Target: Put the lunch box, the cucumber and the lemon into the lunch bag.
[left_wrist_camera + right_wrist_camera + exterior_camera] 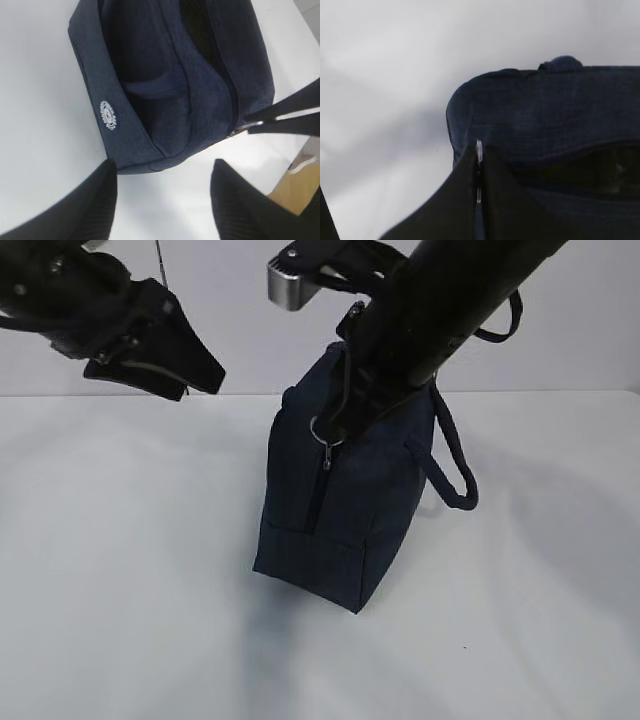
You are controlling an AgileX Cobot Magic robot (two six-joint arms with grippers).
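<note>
The dark navy lunch bag [340, 520] stands upright on the white table, its narrow end toward the exterior camera. My right gripper [337, 420] is shut on the silver ring pull [325, 443] at the top of that end; in the right wrist view the ring pull [479, 149] shows pinched between the closed fingers. The bag's top [200, 35] gapes dark behind the pull. My left gripper [203, 390] hangs open in the air to the bag's left, empty, above the table. The lunch box, cucumber and lemon are out of view.
The white table [120, 570] spreads all round the bag. One looped handle [452, 475] droops down the bag's right side. The right arm [450, 300] slants over the bag from the upper right.
</note>
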